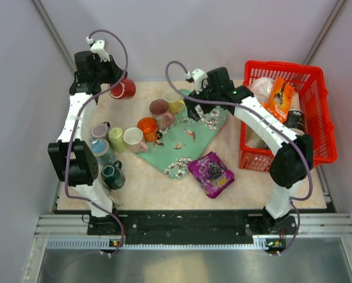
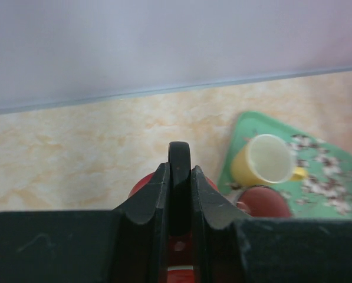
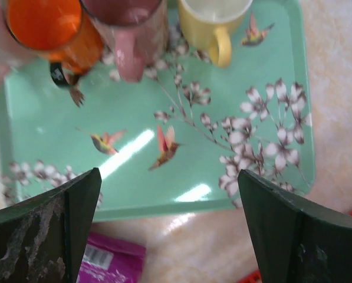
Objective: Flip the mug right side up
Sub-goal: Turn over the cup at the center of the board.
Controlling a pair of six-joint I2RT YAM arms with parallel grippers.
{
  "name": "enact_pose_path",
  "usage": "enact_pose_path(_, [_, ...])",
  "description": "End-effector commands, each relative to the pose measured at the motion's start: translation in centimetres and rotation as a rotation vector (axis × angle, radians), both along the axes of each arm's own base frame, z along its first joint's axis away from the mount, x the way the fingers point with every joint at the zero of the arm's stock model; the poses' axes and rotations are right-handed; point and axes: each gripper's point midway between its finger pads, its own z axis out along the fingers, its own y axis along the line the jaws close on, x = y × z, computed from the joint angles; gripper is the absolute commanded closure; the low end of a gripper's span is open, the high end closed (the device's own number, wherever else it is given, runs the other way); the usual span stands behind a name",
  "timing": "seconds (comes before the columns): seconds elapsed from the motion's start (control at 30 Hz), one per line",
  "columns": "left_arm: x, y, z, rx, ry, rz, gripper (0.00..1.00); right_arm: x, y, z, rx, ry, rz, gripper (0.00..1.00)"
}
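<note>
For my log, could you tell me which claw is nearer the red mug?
Left. The left claw is clamped on the red mug; the right claw hangs open above the green tray.

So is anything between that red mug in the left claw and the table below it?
Nothing visible. The left gripper is shut on the red mug near the far left corner, with bare table around it. The nearest things, the mauve-pink mug and the floral tray, sit apart to its right.
</note>
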Motion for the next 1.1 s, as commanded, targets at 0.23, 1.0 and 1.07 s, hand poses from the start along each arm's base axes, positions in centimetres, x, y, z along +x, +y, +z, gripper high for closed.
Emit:
enact_pose_path(0.23, [-11.0,-8.4,16.2,-0.429,-0.301,-0.405,1.00,0.1,7.9,13.4,0.799,0.178,0.279,0.03])
enact_pose_path(1.0, [-15.8,-11.4,17.1,-0.426,-0.326,-0.559,1.00,-3.9,17.1,18.6,0.988,0.283,0.691,0.26])
enact_pose_path(1.07, [-15.7,-11.6,16.9,-0.420,-0.331,-0.569,1.00,-4.2,17.3,18.7,0.991,0.287,0.705,0.28])
